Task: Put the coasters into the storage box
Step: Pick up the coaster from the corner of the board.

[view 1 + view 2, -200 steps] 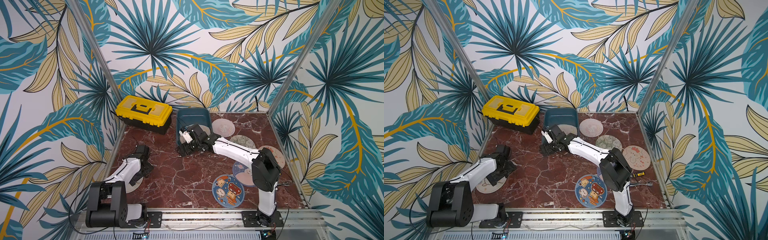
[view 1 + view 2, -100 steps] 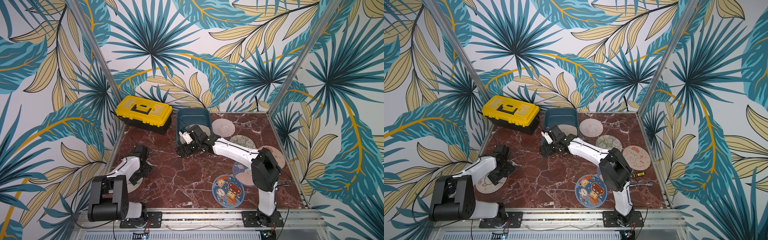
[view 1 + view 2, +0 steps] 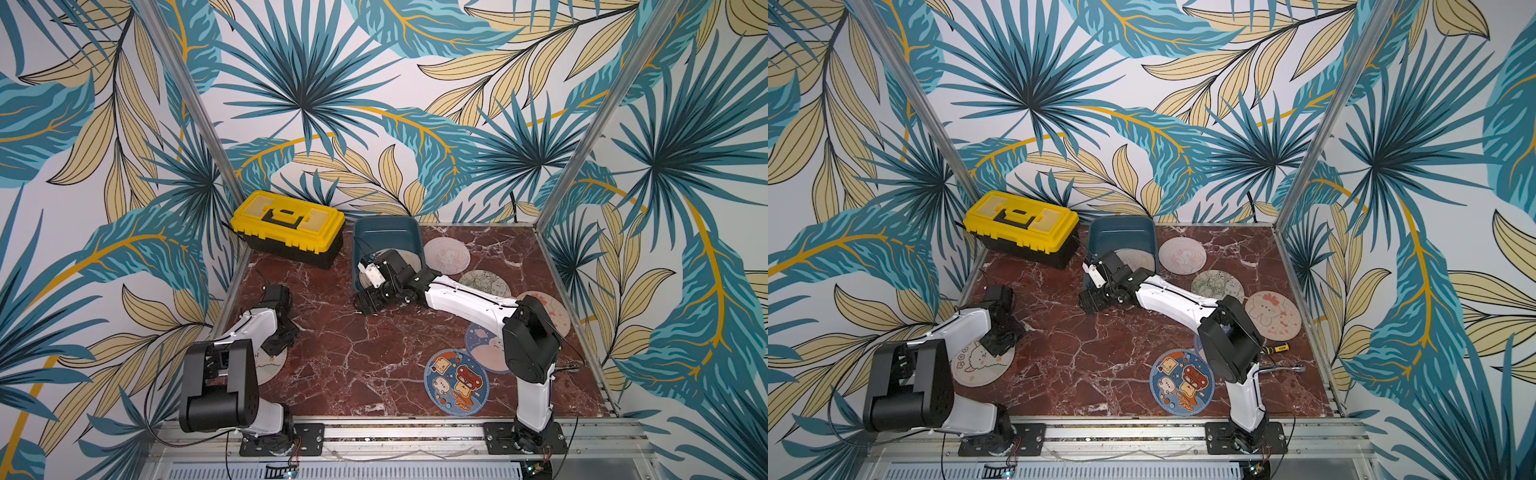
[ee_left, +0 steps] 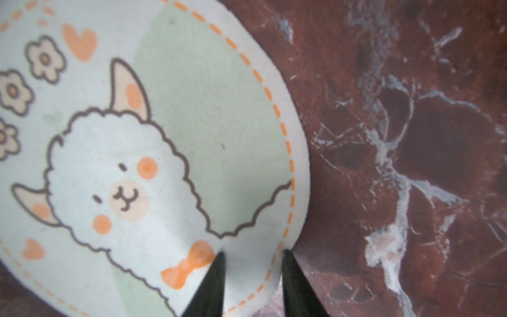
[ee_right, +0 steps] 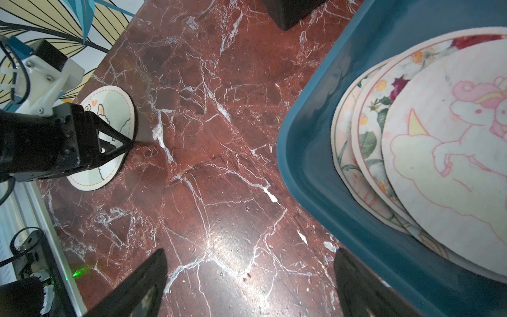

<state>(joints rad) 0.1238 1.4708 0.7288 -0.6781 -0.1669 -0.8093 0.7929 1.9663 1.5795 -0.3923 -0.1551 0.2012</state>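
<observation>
A pale alpaca-print coaster [image 4: 137, 164] lies at the front left of the marble table, also seen in a top view [image 3: 976, 361]. My left gripper [image 4: 253, 252] is down on its rim, closing on the edge, which bulges up between the black fingertips. The teal storage box [image 3: 386, 232] stands at the back centre with several coasters [image 5: 452, 137] stacked inside. My right gripper [image 5: 250, 251] hangs open over bare marble just outside the box's front corner. More coasters lie on the right: pink [image 3: 446, 255], green floral [image 3: 484, 282], bunny [image 3: 552, 311] and blue cartoon [image 3: 455, 382].
A yellow-lidded black toolbox [image 3: 289, 228] stands at the back left beside the box. A small screwdriver [image 3: 1277, 347] and a metal wrench [image 3: 1283, 368] lie at the right edge. Patterned walls close in three sides.
My left gripper has gone from wide open to closing on the alpaca coaster's rim, its arm drawing in slightly. The right arm has barely moved.
</observation>
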